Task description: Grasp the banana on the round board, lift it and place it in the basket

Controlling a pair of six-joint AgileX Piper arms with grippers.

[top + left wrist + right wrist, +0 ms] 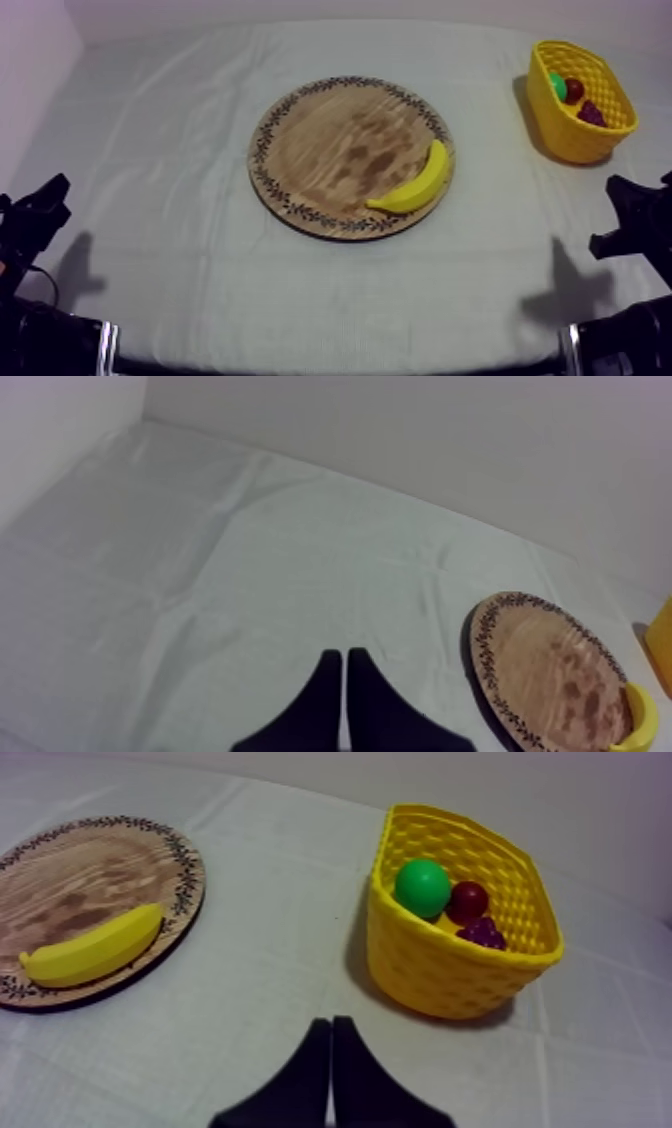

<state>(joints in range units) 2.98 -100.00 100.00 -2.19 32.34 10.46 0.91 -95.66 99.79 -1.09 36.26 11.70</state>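
Banana (647,717) and yellow basket (662,634) partly off-frame

Wood-grain board (340,150); woven plastic basket (440,967); creased cloth (180,150).

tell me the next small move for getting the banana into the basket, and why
I'd probably move the right gripper, shut on nothing, toward the banana: it lies at the right edge of the board, the side nearer that arm and the basket.
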